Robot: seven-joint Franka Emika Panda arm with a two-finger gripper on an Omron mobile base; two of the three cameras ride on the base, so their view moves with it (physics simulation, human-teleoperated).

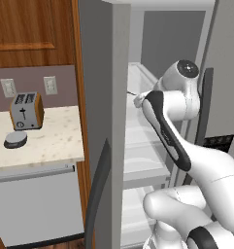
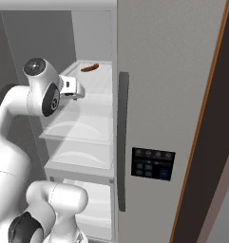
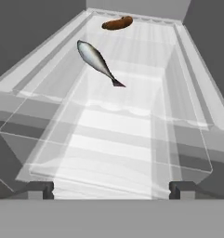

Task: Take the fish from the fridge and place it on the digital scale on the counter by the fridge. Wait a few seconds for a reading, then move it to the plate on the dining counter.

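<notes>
Fish [image 3: 97, 59] lies on the fridge [image 1: 101, 97] shelf, just this side of a brown sausage [image 3: 117, 23]; nothing is picked up yet. Fingers [image 3: 181, 188] spread wide, empty, well short of the fish. Weighing and plating remain; the scale [image 1: 15, 139] waits on the surface [image 1: 50, 141] beside a toaster [image 1: 26, 111].

Both base views look forward and down from behind the arm into the open fridge [image 1: 138, 146], sharing its white shelves; the left one also takes in the surface [image 1: 45, 141] left of the fridge. The hand view sits close inside the fridge, facing along an upper shelf [image 3: 118, 135].
</notes>
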